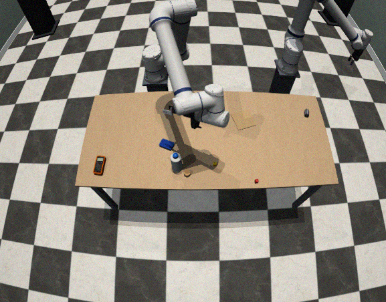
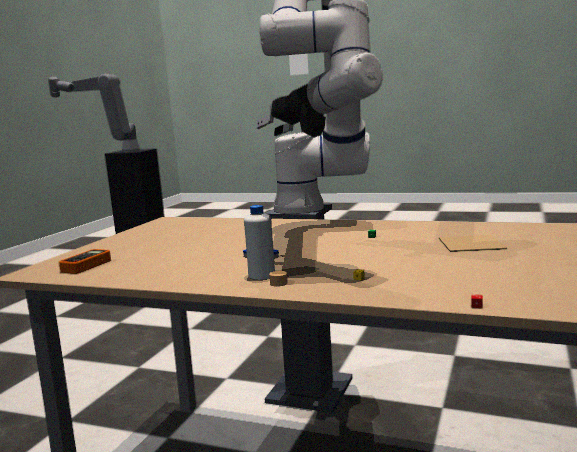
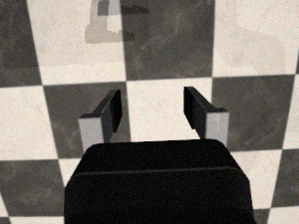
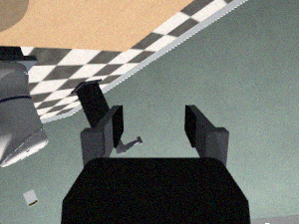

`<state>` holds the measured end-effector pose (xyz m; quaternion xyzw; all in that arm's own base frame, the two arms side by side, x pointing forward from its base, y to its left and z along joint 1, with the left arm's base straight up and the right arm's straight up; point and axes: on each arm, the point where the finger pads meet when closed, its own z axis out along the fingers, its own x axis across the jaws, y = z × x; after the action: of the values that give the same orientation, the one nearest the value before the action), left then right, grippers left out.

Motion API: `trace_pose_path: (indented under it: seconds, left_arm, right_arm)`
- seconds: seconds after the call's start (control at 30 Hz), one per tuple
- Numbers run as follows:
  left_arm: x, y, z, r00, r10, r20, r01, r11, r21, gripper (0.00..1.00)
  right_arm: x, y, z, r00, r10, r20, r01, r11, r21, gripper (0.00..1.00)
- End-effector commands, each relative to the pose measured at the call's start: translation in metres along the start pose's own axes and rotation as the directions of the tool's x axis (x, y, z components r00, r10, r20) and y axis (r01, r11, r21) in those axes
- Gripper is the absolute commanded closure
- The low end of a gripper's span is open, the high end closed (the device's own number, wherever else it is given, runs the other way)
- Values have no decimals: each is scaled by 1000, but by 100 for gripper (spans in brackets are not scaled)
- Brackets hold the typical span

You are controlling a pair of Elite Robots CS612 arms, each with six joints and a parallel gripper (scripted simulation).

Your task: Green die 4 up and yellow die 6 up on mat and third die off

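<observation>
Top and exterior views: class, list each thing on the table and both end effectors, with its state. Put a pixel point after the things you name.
Green die (image 2: 372, 233): off the mat
Yellow die (image 1: 215, 164) (image 2: 358, 275): off the mat
Red die (image 1: 256, 181) (image 2: 476, 301): off the mat
Mat (image 1: 245, 123) (image 2: 471, 244): flat, no die on it
Bottle (image 1: 176, 164) (image 2: 259, 247): upright, blue cap on
Orange meter (image 1: 99, 165) (image 2: 85, 261): lying face up
Blue object (image 1: 166, 144) (image 2: 275, 253): lying flat
Wooden disc (image 1: 187, 174) (image 2: 278, 278): lying flat
Small dark object (image 1: 306, 113): on the table
Left end effector (image 1: 350, 60) (image 3: 151, 101): open
Right end effector (image 1: 182, 119) (image 2: 270, 128) (image 4: 153, 123): open
</observation>
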<state>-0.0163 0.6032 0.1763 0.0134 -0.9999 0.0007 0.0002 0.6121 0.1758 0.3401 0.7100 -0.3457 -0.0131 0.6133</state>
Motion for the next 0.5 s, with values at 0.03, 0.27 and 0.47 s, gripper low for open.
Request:
trace_pose_path:
  seconds: [0.03, 0.27, 0.47]
  left_arm:
    - [0, 1, -1, 1000, 0, 0, 0, 1000, -1, 0]
    - [0, 1, -1, 1000, 0, 0, 0, 1000, -1, 0]
    - [0, 1, -1, 1000, 0, 0, 0, 1000, -1, 0]
  right_arm:
    - [-30, -5, 5, 995, 75, 63, -79, 995, 62, 0]
    - [-65, -13, 9, 978, 149, 144, -168, 978, 126, 0]
    - [-112, -25, 12, 938, 226, 265, -284, 936, 206, 0]
